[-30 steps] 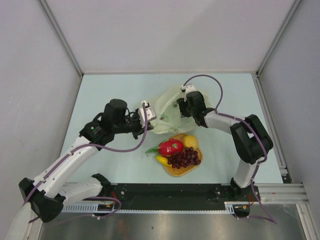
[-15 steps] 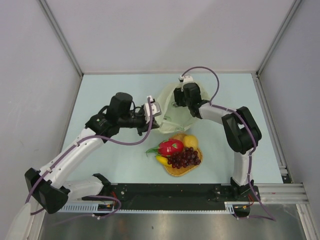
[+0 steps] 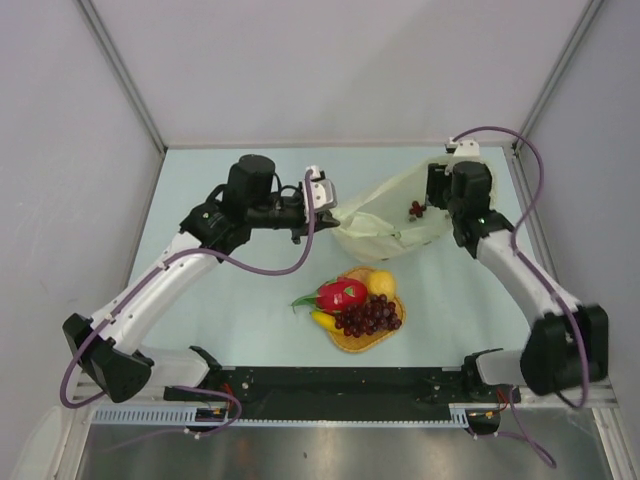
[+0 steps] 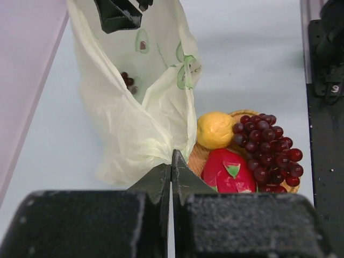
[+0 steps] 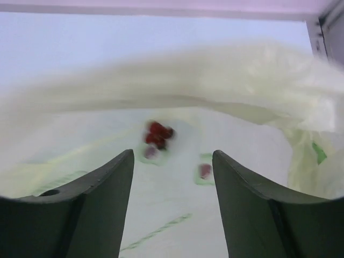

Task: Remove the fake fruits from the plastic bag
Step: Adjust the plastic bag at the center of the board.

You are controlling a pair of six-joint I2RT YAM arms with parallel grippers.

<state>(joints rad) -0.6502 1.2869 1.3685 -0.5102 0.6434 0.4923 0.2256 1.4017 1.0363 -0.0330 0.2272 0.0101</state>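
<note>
The plastic bag (image 3: 385, 215) hangs stretched between my two grippers, above the far side of the table. My left gripper (image 3: 330, 207) is shut on its left edge, as the left wrist view (image 4: 172, 156) shows. My right gripper (image 3: 438, 195) is open at the bag's right end, and its fingers (image 5: 102, 188) point into the bag (image 5: 177, 86). A small red grape cluster (image 3: 415, 209) lies inside the bag (image 4: 140, 113), also visible in both wrist views (image 4: 128, 81) (image 5: 158, 133). The dragon fruit (image 3: 342, 294), lemon (image 3: 380, 282), banana (image 3: 322, 320) and grape bunch (image 3: 370, 315) lie outside the bag.
The four fruits rest on a round orange woven mat (image 3: 352, 342) near the table's front middle, just in front of the bag. Grey walls close the left, back and right sides. A black rail (image 3: 340, 385) runs along the near edge.
My right arm has swung from the middle out to the far right, and the bag is now stretched sideways. My left gripper has moved a little farther and right, still holding the bag's edge.
</note>
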